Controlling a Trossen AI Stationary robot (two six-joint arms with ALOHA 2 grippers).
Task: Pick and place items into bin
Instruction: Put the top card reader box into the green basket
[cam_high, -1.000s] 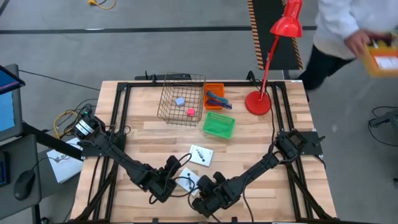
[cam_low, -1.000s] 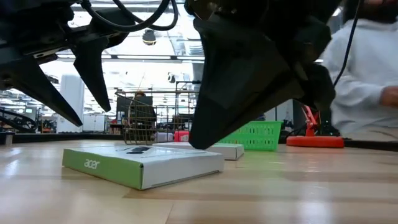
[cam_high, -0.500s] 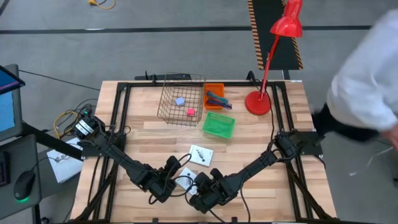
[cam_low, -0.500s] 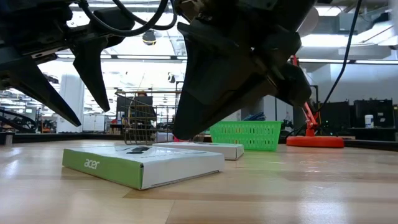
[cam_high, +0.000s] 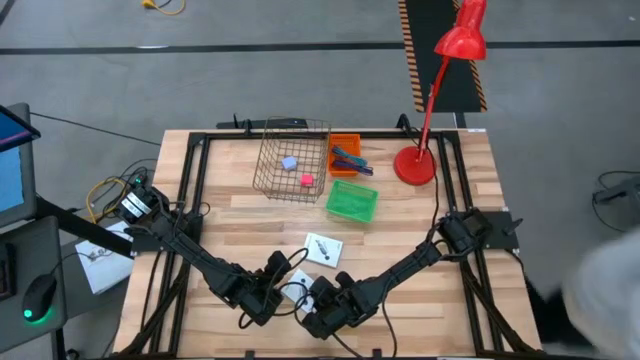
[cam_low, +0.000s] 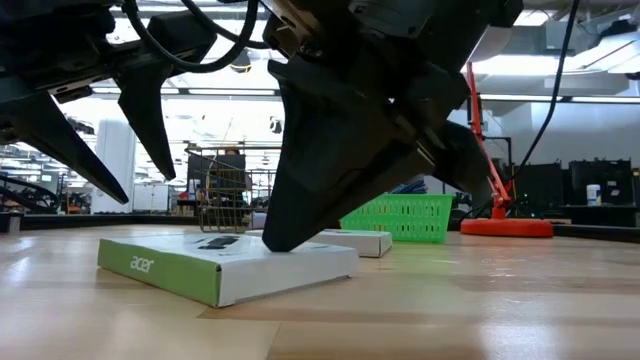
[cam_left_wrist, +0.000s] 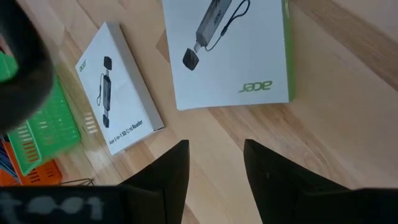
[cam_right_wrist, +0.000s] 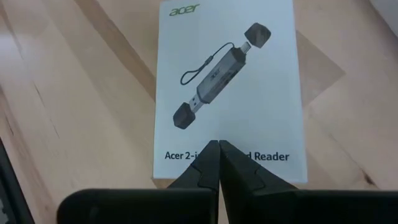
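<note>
Two flat white packets lie on the table. The nearer one (cam_high: 298, 289) lies flat between my grippers, and the second (cam_high: 323, 249) lies a little farther back. My right gripper (cam_low: 268, 244) is shut, with its tip on the nearer packet (cam_right_wrist: 224, 81). My left gripper (cam_left_wrist: 214, 171) hangs open just left of that packet (cam_left_wrist: 230, 56), touching nothing. A lilac cube (cam_high: 289, 162) and a pink cube (cam_high: 306, 180) sit in the wire basket (cam_high: 293, 158). Pen-like sticks (cam_high: 347, 158) lie in the orange tray. My right gripper presses its shut fingertips (cam_right_wrist: 219, 149) on the nearer packet's top face, at the end with the printed product name (cam_right_wrist: 261, 155). It comes slanting down from the table's right and near side. The packet lies flat on the wood (cam_low: 225, 268).
A green basket (cam_high: 352, 201) stands right of the wire basket, and a red desk lamp (cam_high: 415, 165) stands at the back right. Black frame rails run along the table's sides. Bare wood lies to the right of the packets.
My right gripper, still shut, has moved toward the table's left edge and slightly down. Its tip has come onto the nearer packet's top. The person behind the table's far right corner has walked off to the right.
</note>
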